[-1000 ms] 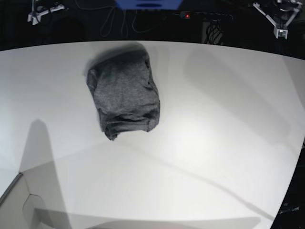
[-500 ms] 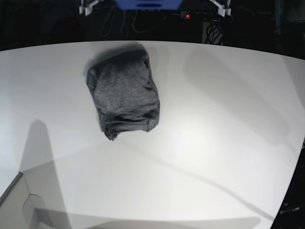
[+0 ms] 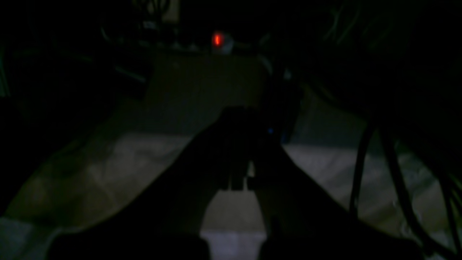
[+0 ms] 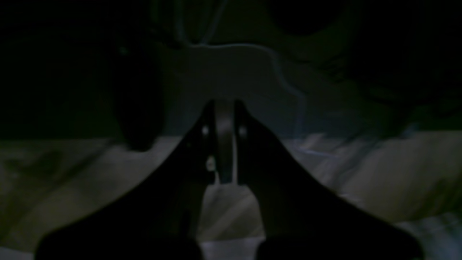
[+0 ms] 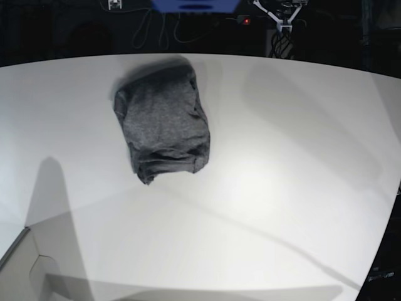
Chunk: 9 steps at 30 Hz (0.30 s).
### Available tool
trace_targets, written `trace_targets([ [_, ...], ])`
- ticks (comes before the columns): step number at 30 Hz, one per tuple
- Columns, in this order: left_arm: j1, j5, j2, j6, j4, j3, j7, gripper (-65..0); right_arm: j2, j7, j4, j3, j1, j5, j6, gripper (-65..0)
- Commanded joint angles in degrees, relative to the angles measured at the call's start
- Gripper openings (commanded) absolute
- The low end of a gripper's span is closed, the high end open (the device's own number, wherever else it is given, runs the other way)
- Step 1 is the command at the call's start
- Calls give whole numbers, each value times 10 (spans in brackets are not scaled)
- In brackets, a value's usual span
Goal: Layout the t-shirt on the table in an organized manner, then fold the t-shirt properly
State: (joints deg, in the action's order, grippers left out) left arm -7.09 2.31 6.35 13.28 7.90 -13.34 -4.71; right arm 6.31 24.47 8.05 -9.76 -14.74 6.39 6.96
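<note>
The t-shirt (image 5: pixel 164 122) lies as a compact dark grey folded bundle on the white table (image 5: pixel 263 188), left of centre towards the far edge. Both grippers hang beyond the far edge, apart from the shirt. My left gripper (image 5: pixel 284 17) shows as a small white tip at the top right. Only a sliver of my right gripper (image 5: pixel 114 5) shows at the top left. In the dim left wrist view the left gripper (image 3: pixel 239 113) is a dark silhouette with its jaws together and empty. The right gripper (image 4: pixel 224 108) is also shut on nothing.
A blue object (image 5: pixel 195 5) and a power strip with a red light (image 5: pixel 246 21) sit in the dark behind the table. Cables (image 5: pixel 281 42) hang there too. A cardboard flap (image 5: pixel 22 263) juts in at the near left corner.
Both grippers have drawn in from the outer top corners towards the middle behind the far edge and come down. The shirt has not moved.
</note>
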Motion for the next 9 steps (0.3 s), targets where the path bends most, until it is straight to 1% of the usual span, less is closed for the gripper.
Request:
trace_targets([
  [1, -5, 2, 3, 0, 1, 0, -3, -647, 9, 5, -1, 0, -1, 7, 18, -650],
  [5, -6, 2, 4, 0, 1, 0, -3, -647, 17, 5, -1, 0, -2, 7, 19, -650],
  [9, -7, 3, 4, 0, 1, 0, -3, -647, 14, 5, -1, 0, -2, 7, 19, -650],
])
